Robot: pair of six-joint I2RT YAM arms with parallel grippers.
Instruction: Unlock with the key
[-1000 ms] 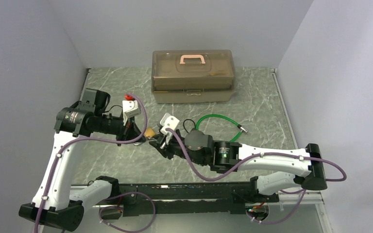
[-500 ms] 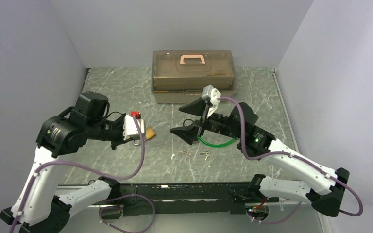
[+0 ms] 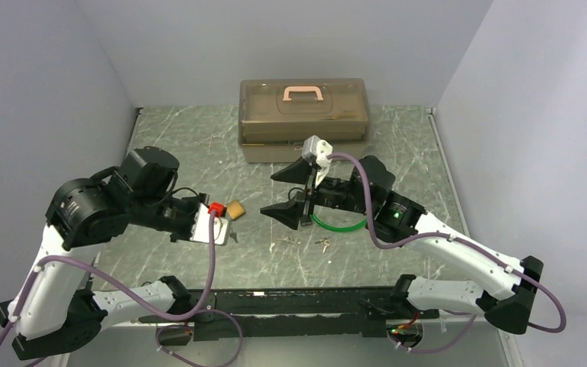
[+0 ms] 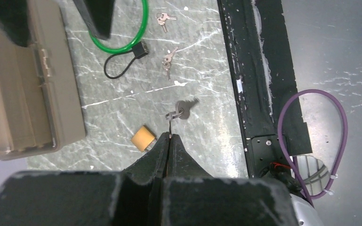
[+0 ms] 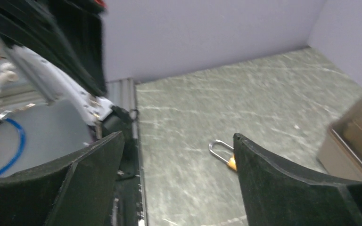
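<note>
Nearest us, two loose key bunches (image 3: 287, 241) are lying on the table (image 3: 413, 153), at six o'clock from its middle. At eight o'clock we are clamping our left gripper (image 4: 169, 138) tight on the key (image 4: 184, 108), whose ring and head are dangling past the fingertips. The padlock (image 3: 235, 209) is lying on the table at nine o'clock, apart from the key. Our right gripper (image 3: 269, 195) is hovering near the middle, jaws spread wide and gripping nothing, pointing toward nine o'clock over a green cable (image 3: 336, 224). At twelve o'clock a toolbox (image 3: 303, 118) is sitting closed.
</note>
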